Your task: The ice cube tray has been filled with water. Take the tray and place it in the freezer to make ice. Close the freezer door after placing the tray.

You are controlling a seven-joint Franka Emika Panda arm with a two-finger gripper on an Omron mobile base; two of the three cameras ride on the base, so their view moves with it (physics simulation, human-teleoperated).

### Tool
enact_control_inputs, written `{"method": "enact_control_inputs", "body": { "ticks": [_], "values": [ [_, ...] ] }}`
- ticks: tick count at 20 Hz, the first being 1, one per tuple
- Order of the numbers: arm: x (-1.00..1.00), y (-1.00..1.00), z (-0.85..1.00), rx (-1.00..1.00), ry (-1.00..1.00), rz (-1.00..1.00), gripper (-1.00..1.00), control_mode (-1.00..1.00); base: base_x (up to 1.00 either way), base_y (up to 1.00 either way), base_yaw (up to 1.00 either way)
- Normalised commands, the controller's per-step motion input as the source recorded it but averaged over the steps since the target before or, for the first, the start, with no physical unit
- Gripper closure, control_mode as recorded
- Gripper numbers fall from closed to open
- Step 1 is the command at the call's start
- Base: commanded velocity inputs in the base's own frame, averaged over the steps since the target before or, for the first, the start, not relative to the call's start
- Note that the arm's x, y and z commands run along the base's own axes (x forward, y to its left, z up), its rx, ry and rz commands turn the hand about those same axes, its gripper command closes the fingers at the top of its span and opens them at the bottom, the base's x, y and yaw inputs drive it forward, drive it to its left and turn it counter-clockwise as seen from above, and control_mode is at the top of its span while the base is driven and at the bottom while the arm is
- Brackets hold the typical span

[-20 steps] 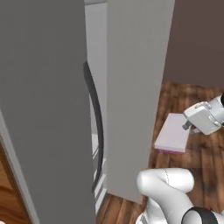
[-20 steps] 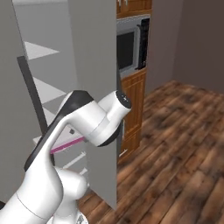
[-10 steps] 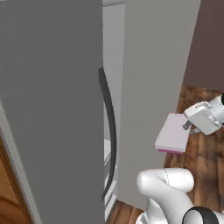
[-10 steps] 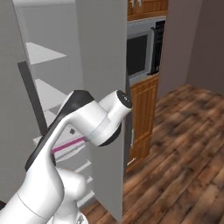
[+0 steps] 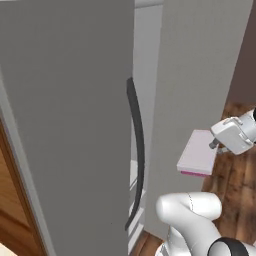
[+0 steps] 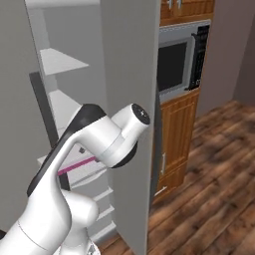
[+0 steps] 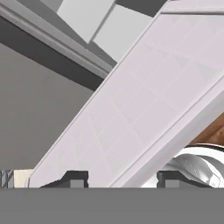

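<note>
Fingers (image 7: 118, 178) clamped on the near edge of the ice cube tray (image 5: 198, 159): stiff, thin, water-filled, so keep it level.

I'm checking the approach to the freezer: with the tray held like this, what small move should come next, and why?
Probably keep carrying the tray toward the open freezer. The gripper holds it by one end, out over the wood floor and not yet between the white shelves; the freezer door stands open.
</note>
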Motion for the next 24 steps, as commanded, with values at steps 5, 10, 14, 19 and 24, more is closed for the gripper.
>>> {"method": "enact_control_inputs", "body": {
  "ticks": [5,10,14,19,24],
  "values": [
    [0.0,0.0,0.0,0.0,0.0,0.0,1.0,1.0,0.48,0.0,0.27],
    [0.0,0.0,0.0,0.0,0.0,0.0,1.0,1.0,0.44,0.0,0.27],
    [0.0,0.0,0.0,0.0,0.0,0.0,1.0,1.0,0.33,0.0,0.26],
    [0.0,0.0,0.0,0.0,0.0,0.0,1.0,1.0,0.3,0.0,0.26],
    [0.0,0.0,0.0,0.0,0.0,0.0,1.0,1.0,0.25,-0.04,0.29]
  ]
}}
